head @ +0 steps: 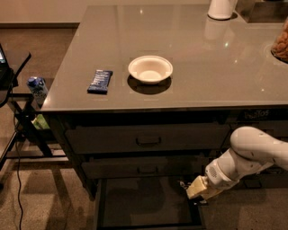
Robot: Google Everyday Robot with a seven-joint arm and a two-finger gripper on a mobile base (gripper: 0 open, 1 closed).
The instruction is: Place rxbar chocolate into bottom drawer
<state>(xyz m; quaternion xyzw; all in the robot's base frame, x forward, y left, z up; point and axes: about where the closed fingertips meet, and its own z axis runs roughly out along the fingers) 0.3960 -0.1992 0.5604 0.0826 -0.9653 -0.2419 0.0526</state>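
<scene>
The bottom drawer (135, 204) is pulled out at the foot of the cabinet, and its flat dark inside shows. My gripper (185, 185) hangs low at the drawer's right side, just over its right rim, at the end of the white arm (252, 155). The rxbar chocolate in the black wrapper does not show anywhere; it may be hidden at the gripper. A blue-wrapped bar (100, 81) lies on the left of the counter.
A white bowl (150, 68) sits mid-counter on the grey countertop (202, 58). Two shut handled drawers (148, 140) are above the open one. A white jug (221, 8) stands at the back, a jar of nuts (281, 45) at the right edge. A stand with a blue can (37, 87) is left of the cabinet.
</scene>
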